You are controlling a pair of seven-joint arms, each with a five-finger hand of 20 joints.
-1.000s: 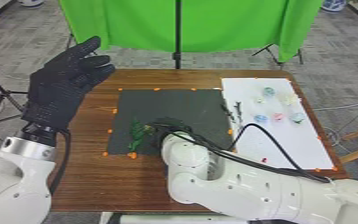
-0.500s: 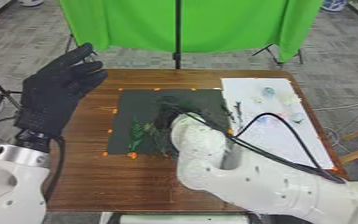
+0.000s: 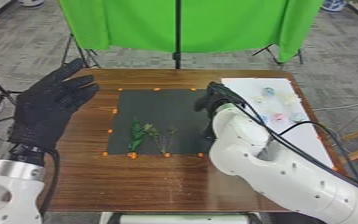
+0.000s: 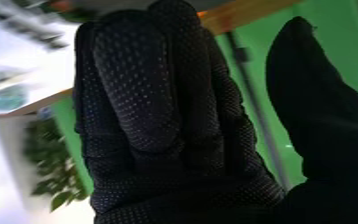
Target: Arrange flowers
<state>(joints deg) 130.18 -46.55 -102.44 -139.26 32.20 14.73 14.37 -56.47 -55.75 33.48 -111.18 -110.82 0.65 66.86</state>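
1. The right hand (image 3: 209, 102) is over the edge of the dark mat (image 3: 162, 107), right next to the white sheet (image 3: 246, 90). Its thumb and fingers are apart.
2. The left hand (image 3: 47, 107) is up in the air past the left side of the brown bench (image 3: 149, 185). Its fingers are loose, and the thumb is away from them.
3. A leafy green stem (image 3: 137, 135) lies on the near part of the mat. A thin stem (image 3: 163, 142) is just beside it.
4. A blue flower (image 3: 269, 91) and a pink flower (image 3: 278, 117) are on the white sheet.
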